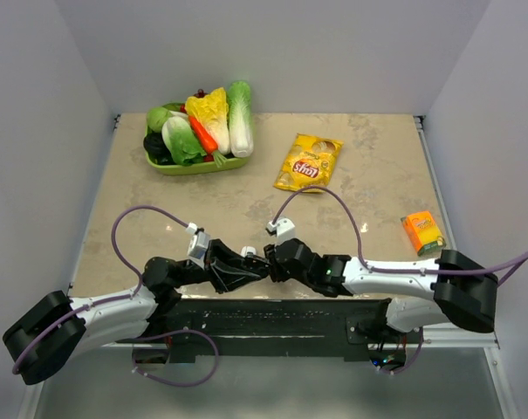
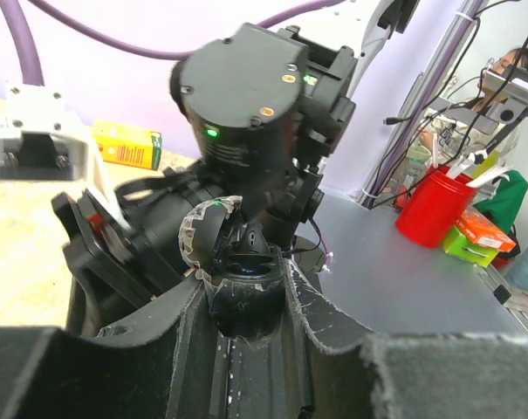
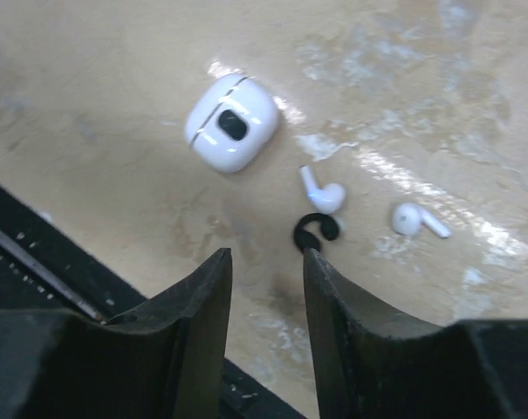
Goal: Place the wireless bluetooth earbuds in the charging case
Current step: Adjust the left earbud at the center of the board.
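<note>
The left gripper (image 2: pixel 246 316) clenches an open dark charging case (image 2: pixel 244 269); the right gripper (image 3: pixel 265 262) hangs parted, empty; two white earbuds (image 3: pixel 323 192) and a dark bud (image 3: pixel 316 229) lie on the table (image 3: pixel 98 78), none yet inserted.

There are two white earbuds (image 3: pixel 323 190) (image 3: pixel 416 220), one black earbud (image 3: pixel 316 229) and one white charging case (image 3: pixel 231 122) on the tabletop (image 3: pixel 115 52). There is one dark charging case (image 2: pixel 242 284) too. There is also one yellow chip bag (image 1: pixel 308 162), one orange box (image 1: pixel 422 232) and one green tray (image 1: pixel 187 168) of vegetables.
</note>
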`<state>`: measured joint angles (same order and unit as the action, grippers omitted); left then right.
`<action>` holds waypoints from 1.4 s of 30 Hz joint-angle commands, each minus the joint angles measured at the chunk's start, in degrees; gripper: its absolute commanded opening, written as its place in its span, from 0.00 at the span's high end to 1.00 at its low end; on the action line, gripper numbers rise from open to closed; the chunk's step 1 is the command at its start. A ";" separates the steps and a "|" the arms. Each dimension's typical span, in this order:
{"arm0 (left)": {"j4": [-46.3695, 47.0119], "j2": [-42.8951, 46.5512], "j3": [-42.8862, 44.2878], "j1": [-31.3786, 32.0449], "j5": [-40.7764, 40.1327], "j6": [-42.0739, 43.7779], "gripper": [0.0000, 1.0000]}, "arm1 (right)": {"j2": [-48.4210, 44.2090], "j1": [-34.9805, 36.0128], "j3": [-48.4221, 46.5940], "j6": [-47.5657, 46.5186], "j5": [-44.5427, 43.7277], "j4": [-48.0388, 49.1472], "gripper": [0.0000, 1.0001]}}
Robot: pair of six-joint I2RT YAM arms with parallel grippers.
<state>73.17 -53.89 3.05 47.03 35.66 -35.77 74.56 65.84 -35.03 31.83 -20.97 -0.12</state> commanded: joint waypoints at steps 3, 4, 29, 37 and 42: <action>35.38 0.63 -1.38 0.35 -0.59 1.67 1.00 | 6.46 1.39 -2.59 -2.22 4.27 3.72 0.85; 35.38 0.89 -1.47 0.35 -0.59 1.58 1.00 | 7.25 1.39 -2.59 -2.04 4.27 3.81 0.95; 35.38 -0.34 -0.94 0.44 -0.33 1.40 1.00 | 9.28 -0.72 0.57 2.88 -1.53 1.61 1.00; 35.38 0.01 -1.38 0.44 -0.59 1.49 1.00 | 7.71 -2.47 1.45 2.80 -1.70 1.53 1.00; 35.47 -0.08 -1.73 0.35 -0.77 1.84 1.00 | 1.83 -2.39 2.50 2.18 -1.44 1.44 0.88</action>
<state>73.17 -54.15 2.98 47.05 35.68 -35.77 82.08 63.57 -33.30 33.80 -20.27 1.34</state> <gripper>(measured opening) 0.348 0.015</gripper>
